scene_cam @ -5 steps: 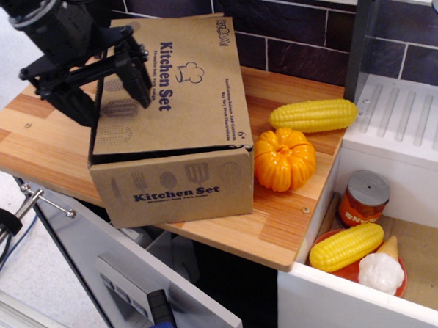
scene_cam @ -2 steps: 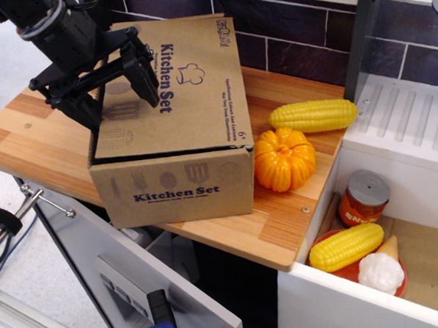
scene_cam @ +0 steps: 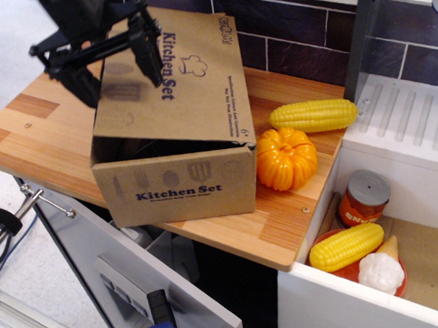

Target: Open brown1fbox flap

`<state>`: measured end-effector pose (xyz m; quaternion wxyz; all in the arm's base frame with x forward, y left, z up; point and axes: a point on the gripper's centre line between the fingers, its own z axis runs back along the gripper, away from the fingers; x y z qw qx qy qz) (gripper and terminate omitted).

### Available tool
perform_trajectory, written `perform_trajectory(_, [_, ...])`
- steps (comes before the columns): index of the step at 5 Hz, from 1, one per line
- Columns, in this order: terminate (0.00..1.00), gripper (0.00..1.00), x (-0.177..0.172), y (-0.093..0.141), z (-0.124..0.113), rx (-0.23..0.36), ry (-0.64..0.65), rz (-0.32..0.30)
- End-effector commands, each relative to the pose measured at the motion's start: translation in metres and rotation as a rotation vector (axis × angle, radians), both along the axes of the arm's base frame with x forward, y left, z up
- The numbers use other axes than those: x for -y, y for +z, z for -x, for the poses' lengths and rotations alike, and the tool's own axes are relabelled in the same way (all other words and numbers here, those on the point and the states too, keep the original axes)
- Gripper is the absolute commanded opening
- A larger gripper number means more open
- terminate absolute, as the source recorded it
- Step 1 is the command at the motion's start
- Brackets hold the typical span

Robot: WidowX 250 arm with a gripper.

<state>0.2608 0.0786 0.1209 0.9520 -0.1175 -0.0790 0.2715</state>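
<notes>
The brown1fbox [scene_cam: 177, 187] stands on the wooden counter [scene_cam: 34, 140], printed "Kitchen Set" on its front. Its flap [scene_cam: 197, 92], the wide top panel with the chef-hat outline, is tilted up on its left side, with a dark gap showing under its front left edge. My black gripper [scene_cam: 124, 94] is at the flap's upper left with its fingers spread wide. One finger [scene_cam: 149, 56] lies over the flap's top. The other finger [scene_cam: 75, 83] is beside and below the flap's left edge. The jaws are open, not clamped.
An orange toy pumpkin [scene_cam: 285, 158] touches the box's right side, with a toy corn cob [scene_cam: 313, 116] behind it. At right are a white draining rack [scene_cam: 408, 125], a can [scene_cam: 364, 197] and a red plate [scene_cam: 327, 240] of toy food. An open cabinet door [scene_cam: 129, 279] hangs below the counter.
The gripper has moved up and slightly right, and the flap's left side has risen with it. A dark gap has opened under the flap's front left edge.
</notes>
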Motion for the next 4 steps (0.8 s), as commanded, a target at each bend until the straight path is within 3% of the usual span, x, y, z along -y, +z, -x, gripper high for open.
perform_trajectory(1, [0.0,1.0,0.03,0.054,-0.027,0.006,-0.059,-0.167])
perform_trajectory(3, [0.0,1.0,0.055,0.072,-0.031,-0.054,-0.065,-0.312])
perform_trajectory(4, [0.0,1.0,0.066,0.081,-0.04,-0.079,-0.056,-0.352])
